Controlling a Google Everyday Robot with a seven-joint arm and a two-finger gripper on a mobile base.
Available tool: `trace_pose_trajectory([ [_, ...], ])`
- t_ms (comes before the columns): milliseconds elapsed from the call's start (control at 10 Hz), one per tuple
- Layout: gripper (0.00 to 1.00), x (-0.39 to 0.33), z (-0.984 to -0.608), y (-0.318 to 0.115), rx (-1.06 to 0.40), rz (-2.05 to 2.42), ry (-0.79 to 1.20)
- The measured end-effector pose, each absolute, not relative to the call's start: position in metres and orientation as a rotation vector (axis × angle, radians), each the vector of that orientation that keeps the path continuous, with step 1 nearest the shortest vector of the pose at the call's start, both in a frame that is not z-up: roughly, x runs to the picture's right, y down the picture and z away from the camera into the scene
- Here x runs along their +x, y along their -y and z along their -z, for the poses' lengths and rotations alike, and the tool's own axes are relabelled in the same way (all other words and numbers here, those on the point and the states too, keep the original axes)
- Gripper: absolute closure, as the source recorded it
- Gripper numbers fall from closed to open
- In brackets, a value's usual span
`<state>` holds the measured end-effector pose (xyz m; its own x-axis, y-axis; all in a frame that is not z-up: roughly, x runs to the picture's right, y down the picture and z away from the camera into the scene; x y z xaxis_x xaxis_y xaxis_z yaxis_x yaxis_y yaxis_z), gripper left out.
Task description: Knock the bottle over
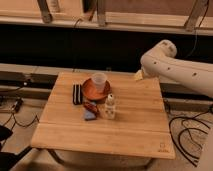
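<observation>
The bottle (pixel 110 106) is standing upright near the middle of the wooden table (pixel 135 132), white cap pointing up. Just behind it, toward the far edge, a translucent cup (pixel 99 81) is sitting on an orange plate (pixel 88 93) and a black bar (pixel 77 93) is lying beside that plate, toward the left edge. The white arm (pixel 175 70) is reaching in over the right edge, and the gripper (pixel 138 75) is hanging by the far right corner, well apart from the bottle — whether it is released or clenched, I cannot tell.
</observation>
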<state>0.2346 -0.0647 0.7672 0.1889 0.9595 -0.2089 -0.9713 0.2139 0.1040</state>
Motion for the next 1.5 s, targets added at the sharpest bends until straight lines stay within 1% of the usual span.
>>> trace_pose_trajectory([
  [200, 0.20, 0.235, -0.767, 0.065, -0.056, -1.359, -0.249],
  [300, 0.23, 0.235, -0.767, 0.065, -0.056, -1.359, -0.249],
  [400, 0.30, 0.235, -0.767, 0.065, -0.056, -1.359, -0.249],
  [500, 0.38, 0.235, -0.767, 0.065, -0.056, -1.359, -0.249],
  [600, 0.50, 0.235, -0.767, 0.065, -0.056, -1.359, -0.249],
  [1000, 0.89, 0.235, -0.766, 0.063, -0.057, -1.351, -0.254],
  [1100, 0.97, 0.233, -0.764, 0.054, -0.065, -1.327, -0.269],
  [1200, 1.00, 0.231, -0.759, 0.037, -0.080, -1.285, -0.293],
  [1500, 1.00, 0.227, -0.733, -0.036, -0.133, -1.106, -0.398],
])
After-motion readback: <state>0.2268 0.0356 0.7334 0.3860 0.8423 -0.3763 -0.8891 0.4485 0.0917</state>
